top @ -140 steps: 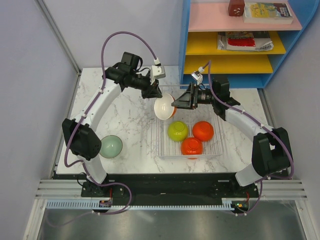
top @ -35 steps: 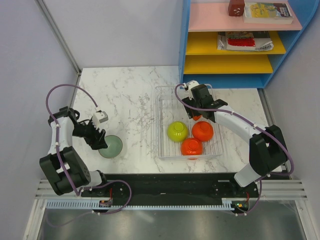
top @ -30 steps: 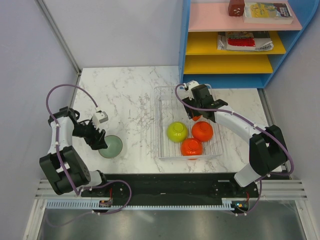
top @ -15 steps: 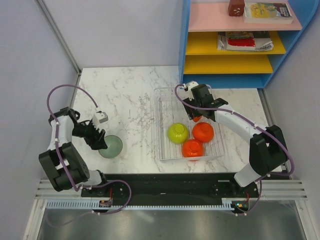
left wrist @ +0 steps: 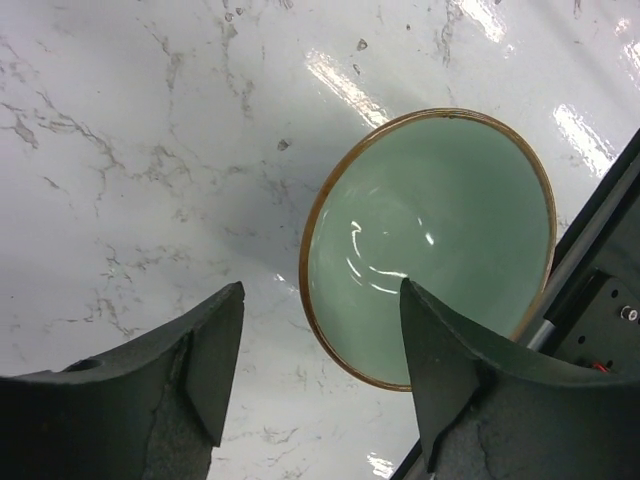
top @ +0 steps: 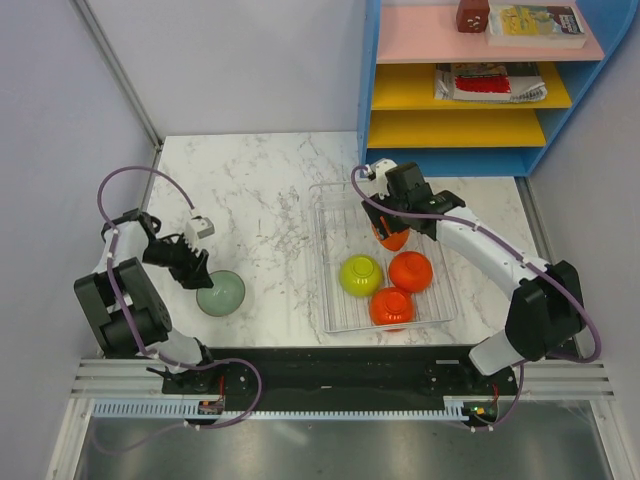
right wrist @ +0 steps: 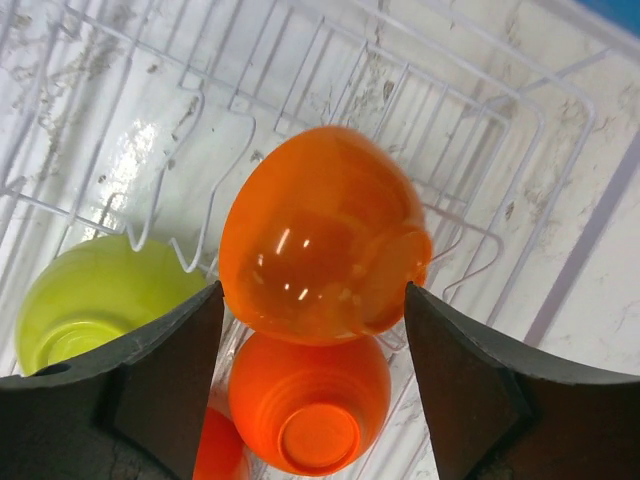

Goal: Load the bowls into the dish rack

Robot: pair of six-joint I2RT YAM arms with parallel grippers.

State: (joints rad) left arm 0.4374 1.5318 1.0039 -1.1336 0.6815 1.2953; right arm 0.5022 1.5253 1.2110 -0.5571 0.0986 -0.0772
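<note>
A pale sage-green bowl (top: pixel 221 292) stands upright on the marble table at the left. My left gripper (top: pixel 190 263) is open at its far-left rim. In the left wrist view the bowl (left wrist: pixel 430 245) has its rim between my open fingers (left wrist: pixel 215 370). The wire dish rack (top: pixel 320 260) holds a yellow-green bowl (top: pixel 360 274) and three orange-red bowls. My right gripper (top: pixel 391 226) is open over the tilted one (right wrist: pixel 320 240), which lies on the rack wires (right wrist: pixel 300 60). Below it sits an upturned orange-red bowl (right wrist: pixel 310 415). The tilted bowl's white inside is out of view.
A blue shelf unit (top: pixel 470 90) with coloured boards stands behind the rack at the back right. Grey walls close the left and back sides. The black base rail (top: pixel 330 365) runs along the near table edge, close to the sage-green bowl.
Earlier the left gripper held the tilted bowl over the rack. Since then the left arm has swung to the sage-green bowl. In the last half second the rack and its bowls shifted slightly nearer and rightward.
</note>
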